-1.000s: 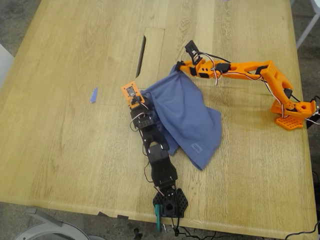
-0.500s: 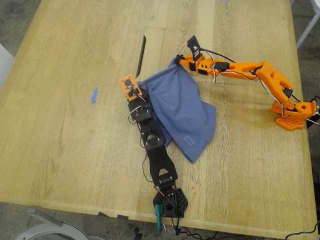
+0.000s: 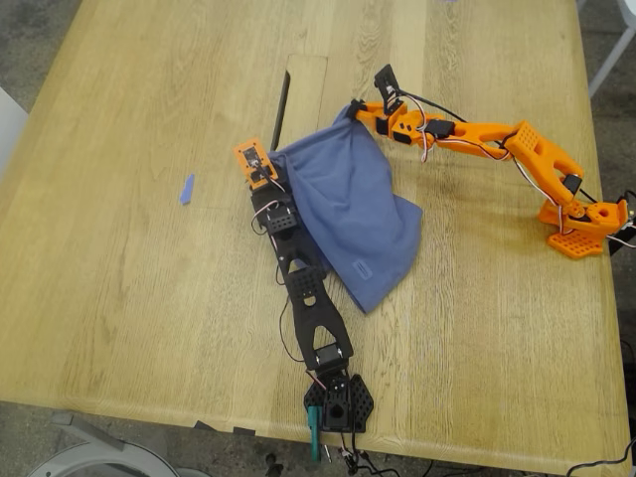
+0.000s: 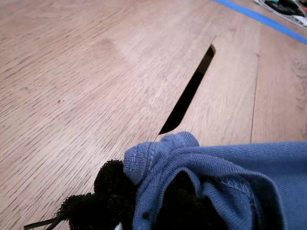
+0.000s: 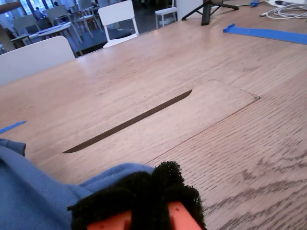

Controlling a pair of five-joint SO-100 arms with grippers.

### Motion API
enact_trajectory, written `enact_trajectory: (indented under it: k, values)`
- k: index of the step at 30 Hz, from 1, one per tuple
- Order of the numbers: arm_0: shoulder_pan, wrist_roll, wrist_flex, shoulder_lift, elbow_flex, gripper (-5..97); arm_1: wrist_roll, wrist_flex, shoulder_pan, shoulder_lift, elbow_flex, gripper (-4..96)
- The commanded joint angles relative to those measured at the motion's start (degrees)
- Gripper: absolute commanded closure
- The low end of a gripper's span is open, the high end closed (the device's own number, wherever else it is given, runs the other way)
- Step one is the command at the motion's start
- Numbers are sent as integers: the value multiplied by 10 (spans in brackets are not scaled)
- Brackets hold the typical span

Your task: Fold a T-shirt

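Each claw, the first [image 3: 270,171] and the second [image 3: 355,112], was clamped on a corner of the T-shirt [image 3: 350,217] hanging between them over the tabletop [image 3: 129,268], and uneven pulling could tear one corner free.

There is one T-shirt [image 3: 353,214] on one wooden surface [image 3: 129,288], and two arms: one black arm [image 3: 313,318] and one orange arm [image 3: 497,139]. There is also one small blue scrap [image 3: 186,189] and one dark slot [image 3: 280,111].
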Motion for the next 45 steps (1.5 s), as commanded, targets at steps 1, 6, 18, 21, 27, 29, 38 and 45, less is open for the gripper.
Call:
enact_trajectory:
  k: [1,6,18,21,27,29,38,45]
  values:
    - [-67,-11,60,-11,-205,920,-4,4,28,11,-47,914]
    - [-71,-8,316,-204,-573,920,-2,42,23,12,-66,914]
    - [-59,-16,537,-226,-649,921,8,185,4,37,-83,914]
    - [-52,-18,562,-216,-650,921,8,201,4,43,-91,914]
    - [-34,-12,592,-178,-651,921,8,267,1,59,-123,914]
    - [-32,-8,599,-162,-651,921,6,301,1,66,-141,914]
    - [-16,2,687,-54,-652,921,1,521,-7,110,-262,914]
    - [13,7,780,30,-652,921,4,681,-33,176,-288,914]
